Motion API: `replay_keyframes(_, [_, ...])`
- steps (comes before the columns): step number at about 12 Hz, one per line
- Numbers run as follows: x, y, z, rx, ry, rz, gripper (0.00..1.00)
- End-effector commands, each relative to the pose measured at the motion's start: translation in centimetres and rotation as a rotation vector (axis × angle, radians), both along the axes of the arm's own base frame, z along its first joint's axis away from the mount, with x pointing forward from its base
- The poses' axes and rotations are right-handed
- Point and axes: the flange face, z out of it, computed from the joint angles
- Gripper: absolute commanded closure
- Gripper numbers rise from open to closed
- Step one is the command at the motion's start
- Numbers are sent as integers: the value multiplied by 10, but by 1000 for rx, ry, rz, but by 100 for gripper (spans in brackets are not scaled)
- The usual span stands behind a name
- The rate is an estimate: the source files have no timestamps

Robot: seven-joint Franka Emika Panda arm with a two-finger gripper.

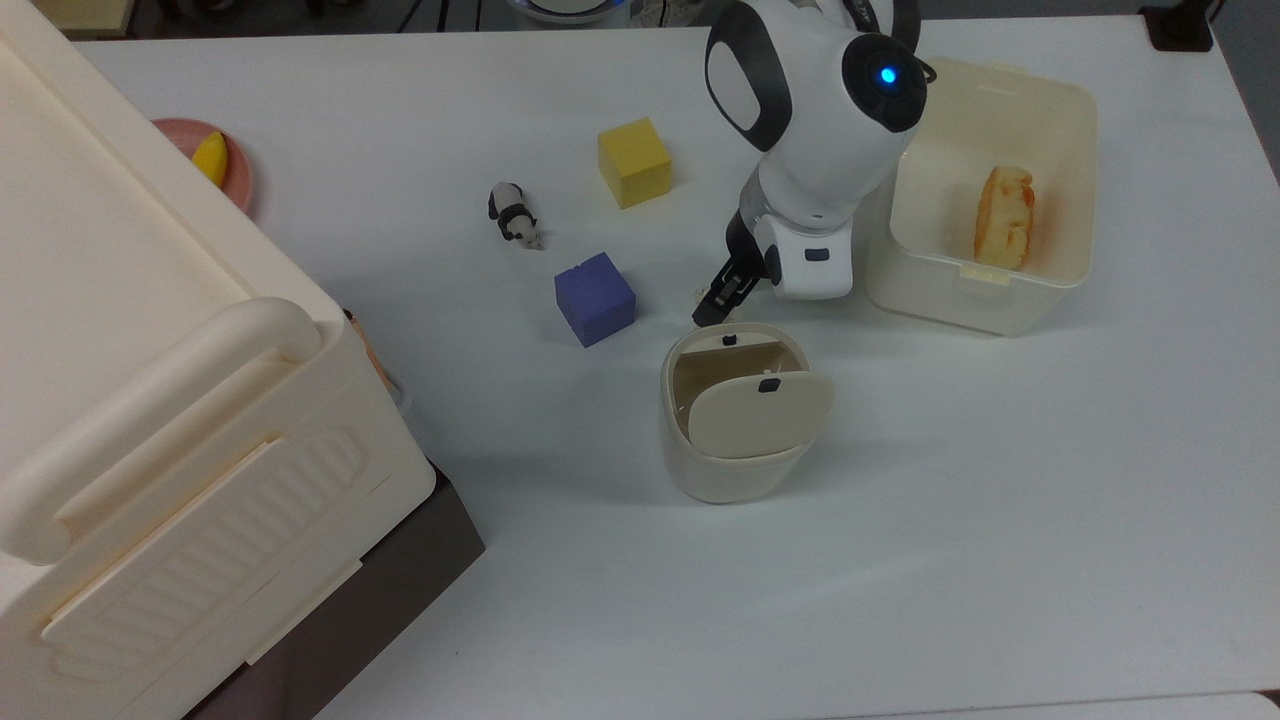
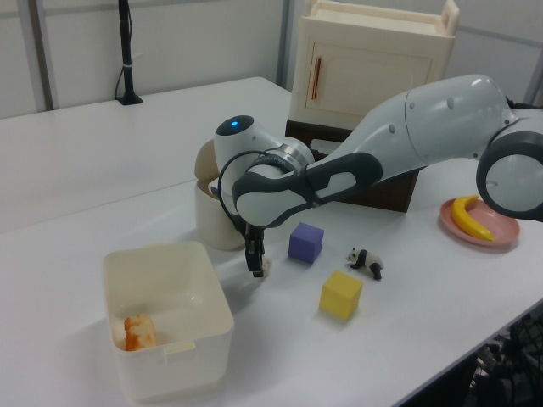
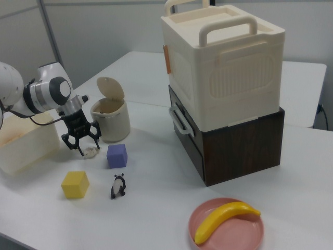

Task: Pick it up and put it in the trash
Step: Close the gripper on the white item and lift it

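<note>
The small crumpled tissue wad (image 3: pixel 91 152) lies on the white table just behind the trash, and it also peeks out beside the fingers (image 1: pixel 703 293) (image 2: pixel 266 268). My gripper (image 3: pixel 83 147) (image 1: pixel 716 302) (image 2: pixel 253 265) hangs low right over the wad, pointing down, its black fingers spread open around it without holding it. The trash (image 1: pixel 720 480) (image 2: pixel 212 229) (image 3: pixel 115 129) is a rounded cream bin with its flap lid tilted, standing right beside the gripper.
A purple cube (image 1: pixel 595 298), a yellow cube (image 1: pixel 634 162) and a panda figurine (image 1: pixel 515 215) lie to the top view's left of the gripper. A cream tub (image 1: pixel 975 285) holding an orange piece stands close at the right. A large cream box (image 1: pixel 150 400) and a banana plate (image 1: pixel 240 175) sit far left.
</note>
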Motion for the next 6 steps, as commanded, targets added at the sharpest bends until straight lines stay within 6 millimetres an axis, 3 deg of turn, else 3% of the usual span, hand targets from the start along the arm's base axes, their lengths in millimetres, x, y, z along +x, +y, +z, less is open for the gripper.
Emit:
replay_keyframes(1, [3,1,2,-5,-8,58,56])
replay_keyframes(2, [3,2,1,-4,-5,62,65])
replay_keyframes(3, [2,3,1,-3,-5,62,89])
replay_keyframes(4, [2,4,2,-3,-8,57,100])
replay_keyframes(6, [2,5,3,2,-7,48,100])
